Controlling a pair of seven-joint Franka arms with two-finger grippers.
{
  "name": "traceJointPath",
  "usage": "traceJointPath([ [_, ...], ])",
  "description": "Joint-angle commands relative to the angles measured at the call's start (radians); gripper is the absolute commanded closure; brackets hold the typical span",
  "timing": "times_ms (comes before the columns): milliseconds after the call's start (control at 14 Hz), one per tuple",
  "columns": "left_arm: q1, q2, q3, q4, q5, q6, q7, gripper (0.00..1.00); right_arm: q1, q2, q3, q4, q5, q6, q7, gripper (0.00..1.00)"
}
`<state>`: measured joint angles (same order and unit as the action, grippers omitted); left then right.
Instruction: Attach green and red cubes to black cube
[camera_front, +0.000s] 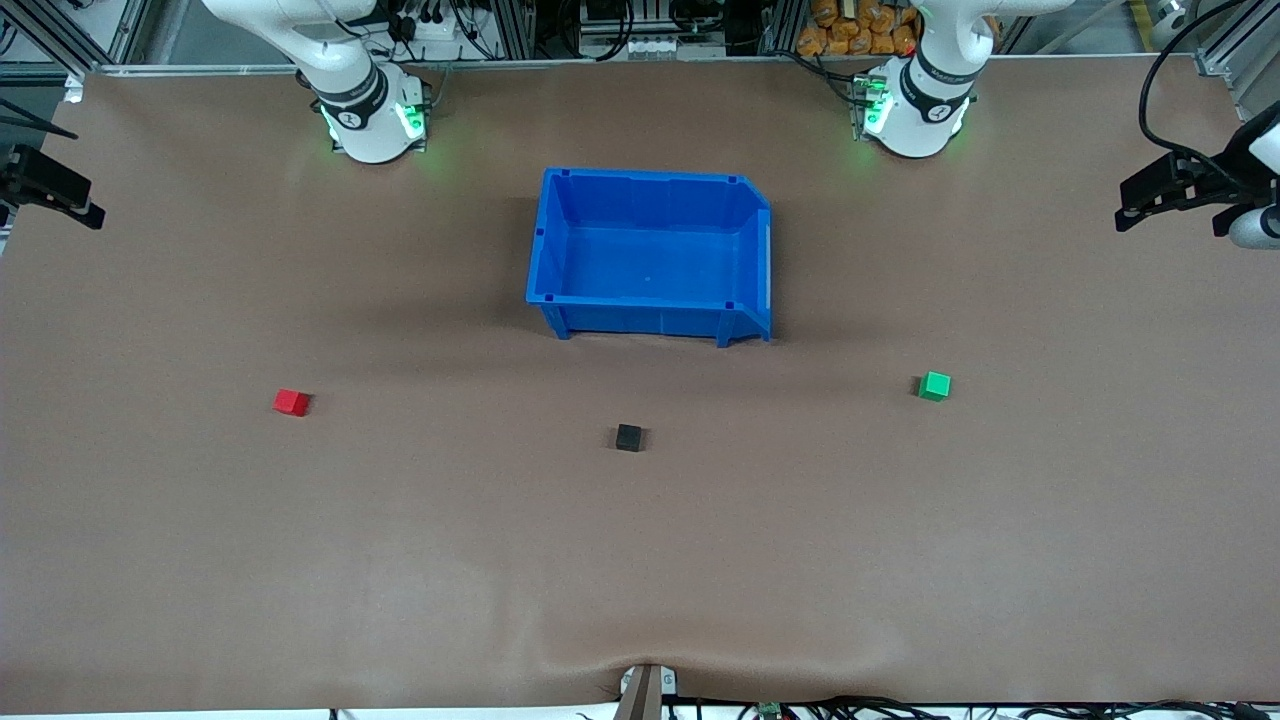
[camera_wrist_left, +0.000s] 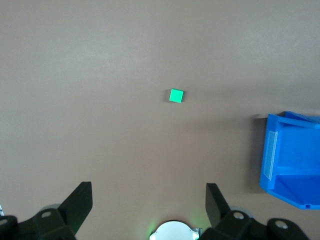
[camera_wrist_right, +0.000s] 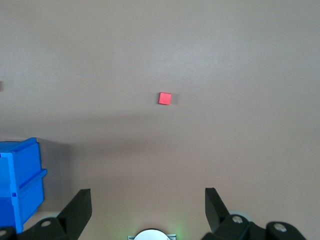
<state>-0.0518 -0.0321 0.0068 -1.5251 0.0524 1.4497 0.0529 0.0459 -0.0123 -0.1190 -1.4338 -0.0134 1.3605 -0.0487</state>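
Note:
Three small cubes lie apart on the brown table. The red cube (camera_front: 291, 402) (camera_wrist_right: 165, 98) is toward the right arm's end, the green cube (camera_front: 934, 386) (camera_wrist_left: 176, 95) toward the left arm's end. The black cube (camera_front: 628, 437) sits between them, a little nearer the front camera. My left gripper (camera_wrist_left: 149, 192) hangs high above the table with the green cube far below it, open and empty. My right gripper (camera_wrist_right: 148, 197) hangs just as high with the red cube far below it, also open and empty. Both arms wait.
A large blue bin (camera_front: 640, 318) stands empty mid-table, farther from the front camera than the black cube; its edge shows in both wrist views (camera_wrist_left: 290, 155) (camera_wrist_right: 20, 175). Bare brown table surrounds each cube.

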Motion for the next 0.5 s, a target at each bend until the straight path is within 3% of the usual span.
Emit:
traceJointPath([
  [0, -0.003, -0.019, 0.001, -0.012, 0.009, -0.014, -0.012, 0.00, -0.011, 0.005, 0.001, 0.010, 0.021, -0.008, 0.000, 0.00],
  [429, -0.002, -0.008, 0.001, -0.009, 0.004, -0.025, -0.010, 0.00, -0.012, 0.005, 0.001, 0.010, 0.021, -0.007, 0.000, 0.00],
])
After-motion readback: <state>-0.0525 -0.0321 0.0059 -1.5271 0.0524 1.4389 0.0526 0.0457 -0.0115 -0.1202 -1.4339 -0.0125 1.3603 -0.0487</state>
